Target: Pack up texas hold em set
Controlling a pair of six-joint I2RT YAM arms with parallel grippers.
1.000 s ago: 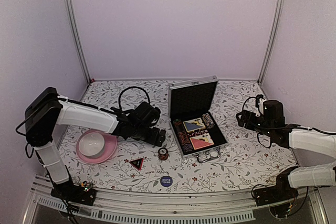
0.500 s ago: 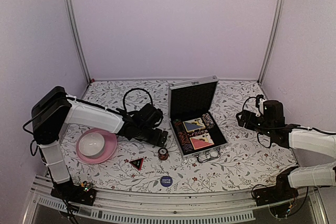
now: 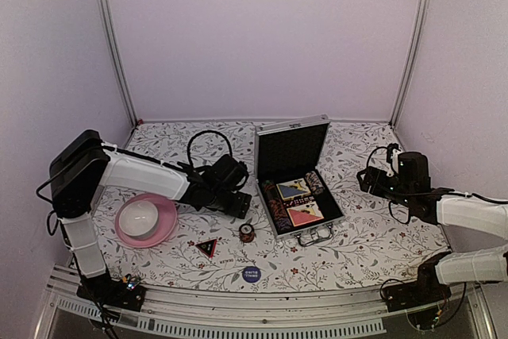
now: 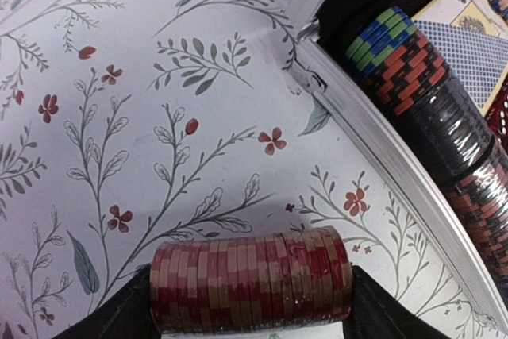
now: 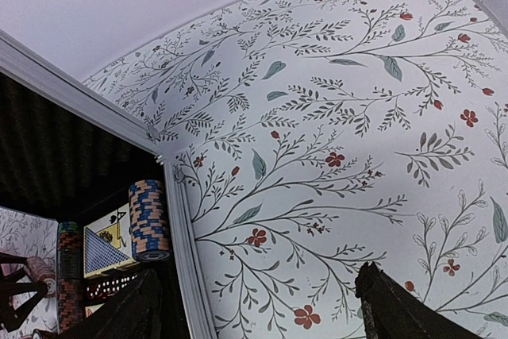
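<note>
The silver case (image 3: pixel 268 208) lies open at mid table, with its lid (image 3: pixel 292 148) upright and its metal handle (image 3: pixel 314 236) at the front. It holds card decks (image 3: pixel 300 200) and rows of striped chips (image 4: pixel 421 93). My left gripper (image 3: pixel 238 205) is just left of the case, open around a roll of red-and-tan chips (image 4: pixel 250 279). The case's rim (image 4: pixel 381 148) is to its right. My right gripper (image 5: pixel 258 307) is open and empty over bare cloth right of the case (image 5: pixel 178 236). A blue-and-orange chip stack (image 5: pixel 149 220) sits inside.
A pink plate with a white bowl (image 3: pixel 145 220) stands at the left. A red-black triangle (image 3: pixel 207 246), a small round red-dark piece (image 3: pixel 247 233) and a blue disc (image 3: pixel 252 274) lie in front of the case. The table has a flowered cloth (image 3: pixel 357 236).
My left arm has shifted slightly right toward the case, its gripper open around the chip roll. The right arm has not moved.
</note>
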